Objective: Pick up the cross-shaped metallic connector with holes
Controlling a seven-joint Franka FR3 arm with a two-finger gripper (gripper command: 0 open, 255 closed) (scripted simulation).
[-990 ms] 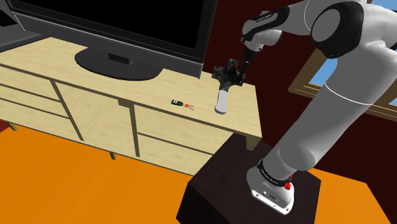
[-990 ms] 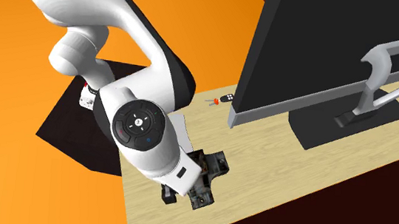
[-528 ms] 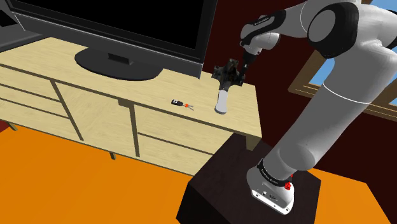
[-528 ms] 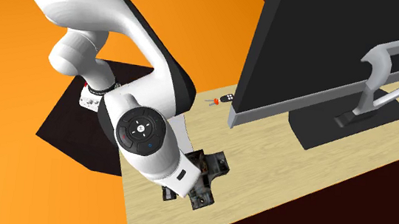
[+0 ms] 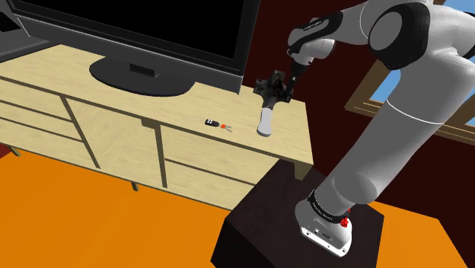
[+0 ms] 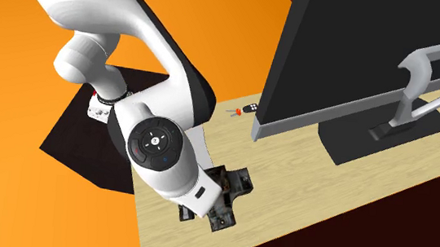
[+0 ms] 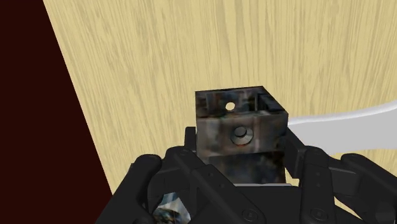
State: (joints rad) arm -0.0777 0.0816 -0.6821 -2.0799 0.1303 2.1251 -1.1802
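a: claw (image 7: 242,151) status?
b: clenched on the cross-shaped connector (image 7: 236,124). one dark, mottled arm with a small hole is seen clasped between the fingers.
a: connector location?
b: held at the worktop (image 5: 91,84) end nearest the stand (image 5: 266,221), just beside a white object (image 5: 265,122). contact with the worktop cannot be told.
a: surroundings?
b: a small black-and-red fob (image 5: 214,123) is seen near the front edge. a tv (image 5: 152,30) is set behind.
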